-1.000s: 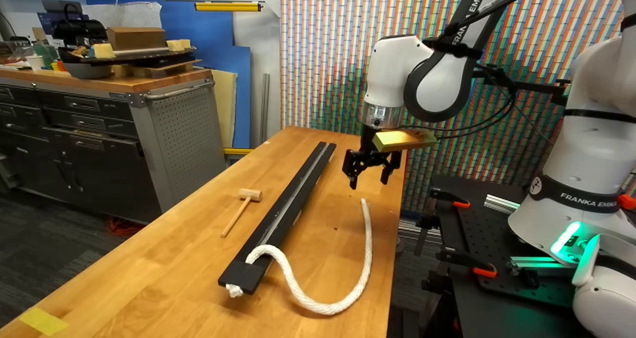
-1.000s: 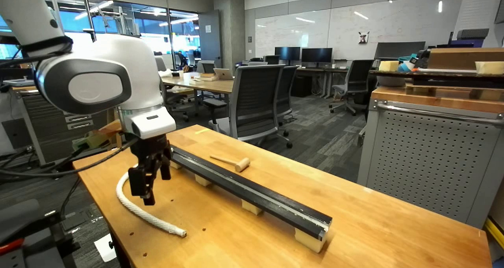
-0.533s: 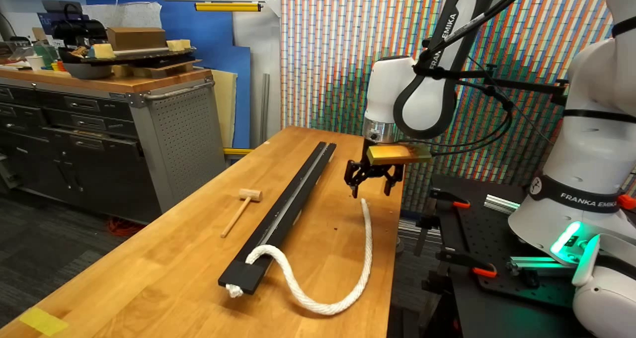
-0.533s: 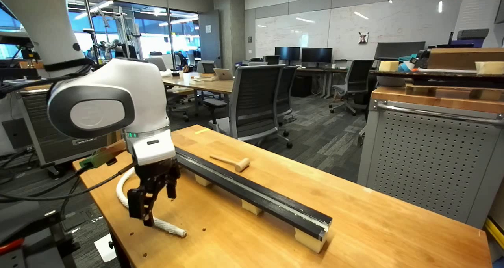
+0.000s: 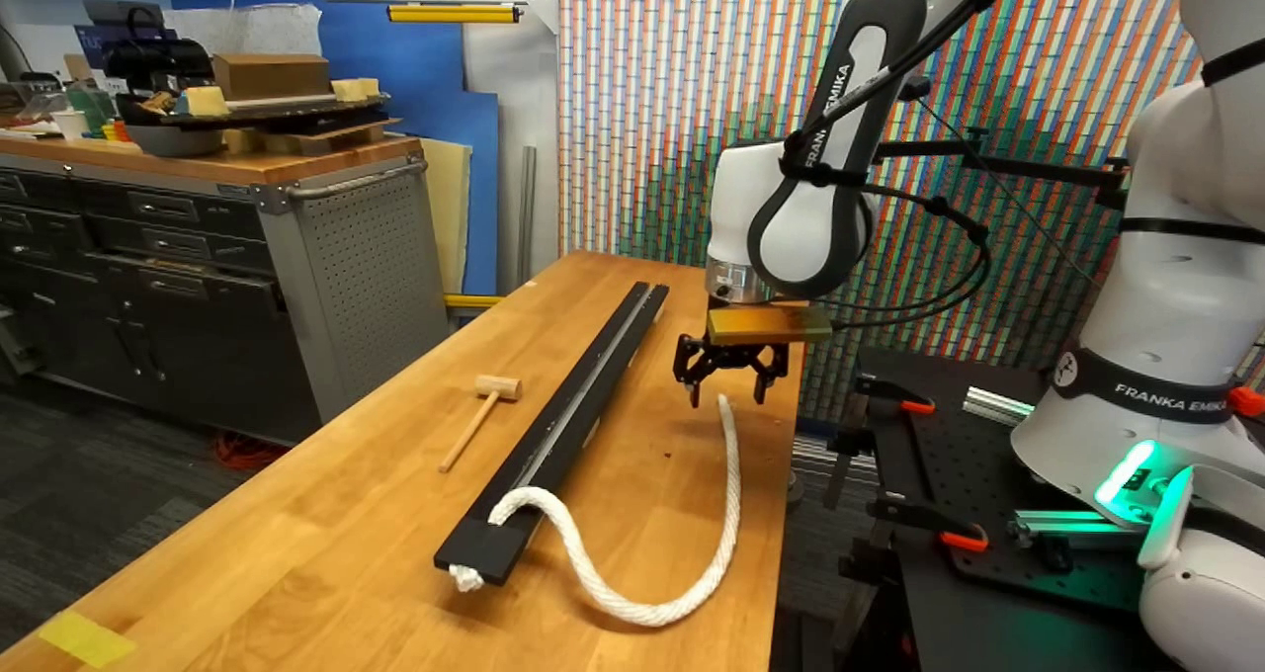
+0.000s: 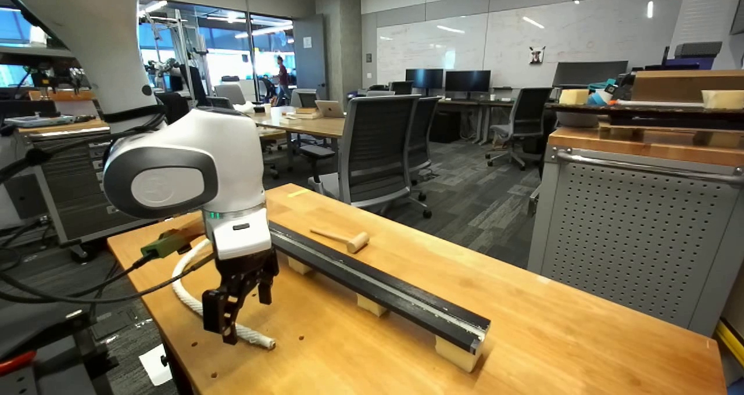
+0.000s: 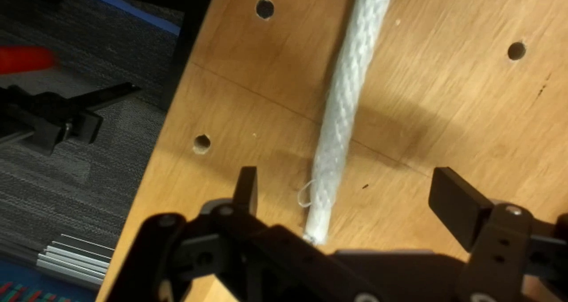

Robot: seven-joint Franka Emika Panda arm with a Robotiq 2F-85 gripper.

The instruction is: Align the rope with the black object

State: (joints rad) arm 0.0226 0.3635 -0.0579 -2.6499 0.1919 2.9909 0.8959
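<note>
Black bar: here it lies, long and straight down the worktop, grooved along its top and propped on pale blocks.
Rope: bending in a loose S on the robot's side of the bar; one end meets the bar's top close to one tip, the cord sweeps out, and the free end lies well apart from the bar.
White tuft: showing right at that tip of the bar; whether it belongs to the rope, I can't tell.
Jaws: mine, spread wide, hovering on the robot's side of the bar, over the rope near its free end! My wrist view has the cord below them, in the gap, closer to one jaw than the other.
Thread: a fine loop sticking out of the rope near that free end, robot's side of the bar.
Holes: dotted through the worktop around the rope's free end, same side of the bar.
Mallet: wooden, lying flat on the far side of the bar from my jaws, near the bar but apart, handle aimed towards the tuft end.
</note>
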